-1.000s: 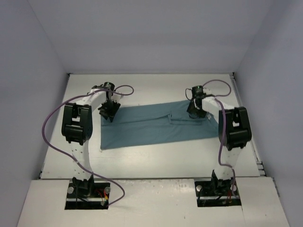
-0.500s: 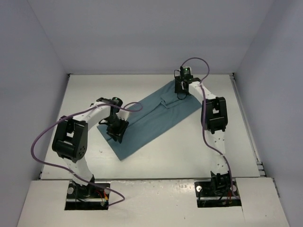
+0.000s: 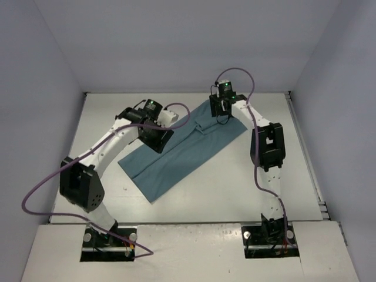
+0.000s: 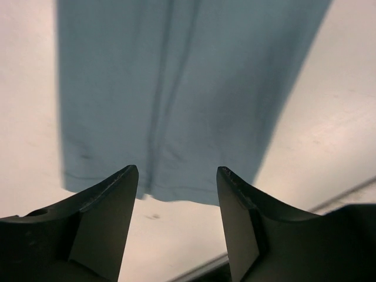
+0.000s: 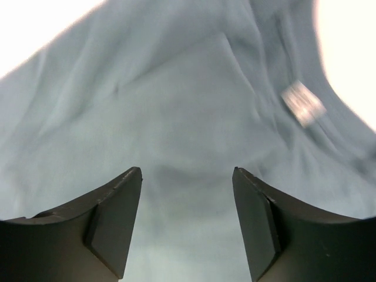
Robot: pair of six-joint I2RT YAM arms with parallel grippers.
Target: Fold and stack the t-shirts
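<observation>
Since half a second ago, the left gripper (image 3: 157, 136) has swung away from the shirt's near long edge and up over its left side, and its arm's elbow has dropped toward the table's near edge. The right gripper (image 3: 218, 111) has barely shifted at the far end.

From above, the t-shirt (image 3: 182, 154) lies on the white table (image 3: 247, 188) as a long teal strip folded lengthwise, running diagonally from below the right gripper's fingers to a squared end well past the left gripper's.

Only the left wrist view shows how its fingers (image 4: 106, 217) stand: the left gripper (image 4: 176, 171) is spread wide with nothing between the dark, wedge-shaped pads. The t-shirt (image 4: 176, 88) stretches away beyond the tips. Its straight hem lies just past them, and a soft lengthwise crease runs off from the left finger. The pale table (image 4: 335, 117) shows on both sides.

In the right wrist view, the right gripper (image 5: 188, 171) is likewise wide open and empty. Rumpled, matte cloth of the t-shirt (image 5: 176, 88) fills the space between and beyond its fingers (image 5: 111, 229). A small white label (image 5: 302, 103) sits beyond the right finger beside a curved seam, a detail too small to see from above. The left gripper hangs well above the cloth, the right one low over it.
</observation>
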